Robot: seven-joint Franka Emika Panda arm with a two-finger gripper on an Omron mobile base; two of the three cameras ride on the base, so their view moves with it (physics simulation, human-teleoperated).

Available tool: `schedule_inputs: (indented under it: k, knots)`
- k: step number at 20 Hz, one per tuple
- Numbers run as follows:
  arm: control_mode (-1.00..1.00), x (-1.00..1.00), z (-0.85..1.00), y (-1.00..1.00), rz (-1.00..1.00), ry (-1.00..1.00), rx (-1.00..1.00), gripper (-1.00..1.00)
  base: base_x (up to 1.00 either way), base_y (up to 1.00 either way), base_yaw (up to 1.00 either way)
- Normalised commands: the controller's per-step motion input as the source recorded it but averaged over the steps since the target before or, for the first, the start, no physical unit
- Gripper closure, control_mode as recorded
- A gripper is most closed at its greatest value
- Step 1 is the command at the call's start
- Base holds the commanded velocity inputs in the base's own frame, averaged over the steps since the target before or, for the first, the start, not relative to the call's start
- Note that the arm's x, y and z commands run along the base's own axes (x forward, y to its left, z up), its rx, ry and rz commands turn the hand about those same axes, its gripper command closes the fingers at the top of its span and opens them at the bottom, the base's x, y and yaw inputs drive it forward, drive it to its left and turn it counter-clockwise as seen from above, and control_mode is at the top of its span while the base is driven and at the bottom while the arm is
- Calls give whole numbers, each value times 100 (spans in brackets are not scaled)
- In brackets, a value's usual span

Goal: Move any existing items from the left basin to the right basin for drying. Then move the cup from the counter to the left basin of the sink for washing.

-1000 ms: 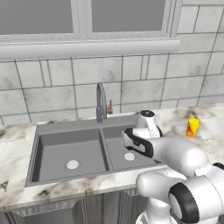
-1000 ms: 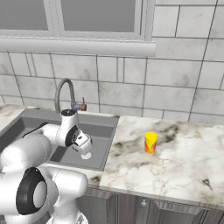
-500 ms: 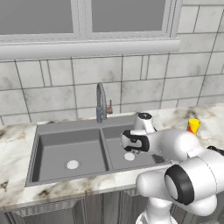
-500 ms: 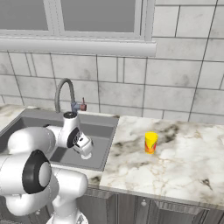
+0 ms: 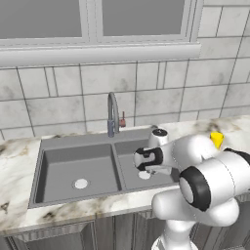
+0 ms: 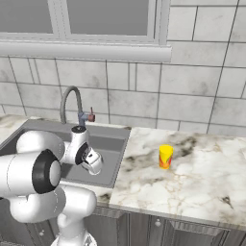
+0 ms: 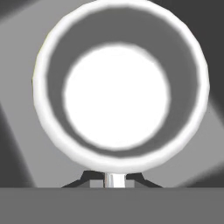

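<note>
The white mug point(image 7: 114, 94) is seen from straight above in the hand view, mouth open toward the camera. My gripper point(image 7: 114, 178) is shut on its handle, with a strip of white pinched between the dark fingertips point(image 7: 92, 177). In the left base view the gripper point(image 5: 145, 169) holds the mug point(image 5: 144, 175) low inside the narrower right basin point(image 5: 131, 152). The wider left basin point(image 5: 63, 166) holds only its round drain point(image 5: 80, 184). The yellow cup point(image 6: 166, 156) with its red-orange band stands upright on the marble counter point(image 6: 202, 173), right of the sink point(image 5: 46, 146).
The curved grey faucet point(image 5: 113, 114) with a small red lever point(image 5: 122, 122) rises behind the divider between the basins. A tiled wall and window ledge stand behind the sink. My own arm hides part of the yellow cup point(image 5: 216, 139) in the left base view.
The hand with the mug has sunk a little lower and slightly leftward inside the right basin. The elbow has risen. The yellow cup has not moved.
</note>
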Motion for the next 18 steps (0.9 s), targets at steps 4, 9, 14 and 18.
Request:
schedule_inputs:
  k: [4, 9, 14, 18]
  knots:
    - [-100, 4, -19, 0, 0, 0, 0, 100, 0, 0, 0]
    - [-100, 5, -18, 0, 1, 0, 0, 100, 0, 0, 0]
    - [-100, 1, -10, 0, 1, -2, 0, 100, 0, 0, 0]
    - [-100, 2, -3, 0, 1, -2, 0, 100, 0, 0, 0]
